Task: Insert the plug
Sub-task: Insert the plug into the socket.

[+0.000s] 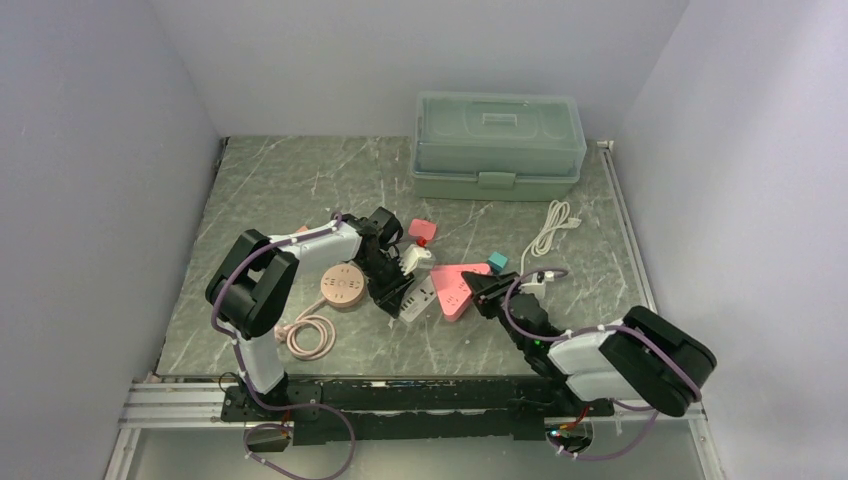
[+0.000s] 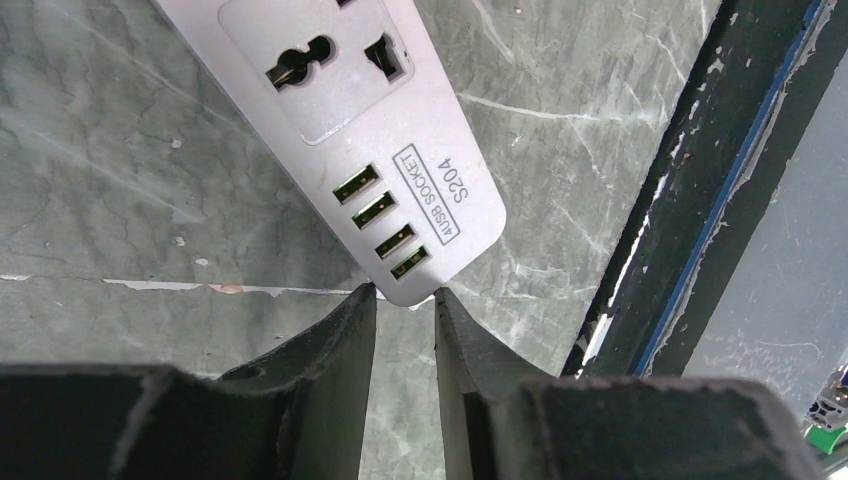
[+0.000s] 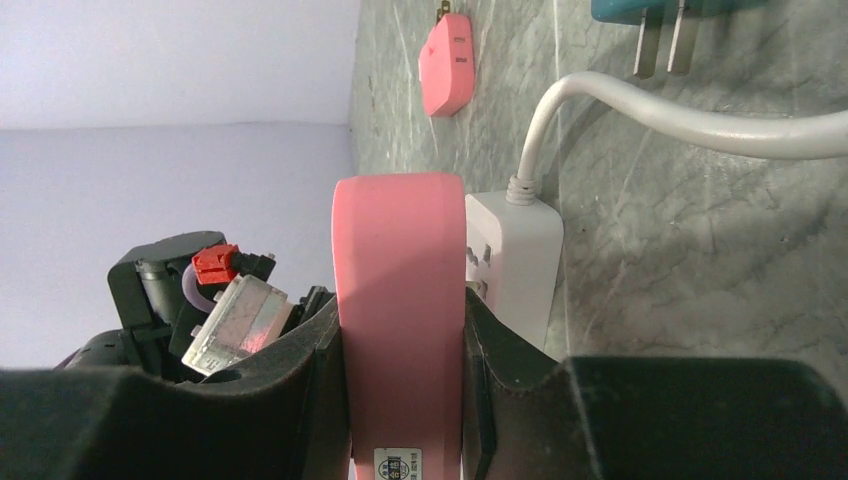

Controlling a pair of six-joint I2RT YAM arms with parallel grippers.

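The white power strip [image 2: 400,150], lying near the middle of the tabletop [image 2: 120,150], has grey words printed at one end, beside four little USB holes [image 2: 383,211]. It says "4USB SOCKET" with a thin line drawn round it. Right next to that it says "S204". The pink plug [image 3: 400,300] has a tiny white sticker [image 3: 397,463] at one end, but its marks are too small to read.

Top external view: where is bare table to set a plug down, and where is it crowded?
Bare: far left, between left wall and storage box; near middle, between power strip and front rail. Crowded: centre, around the pink adapter.
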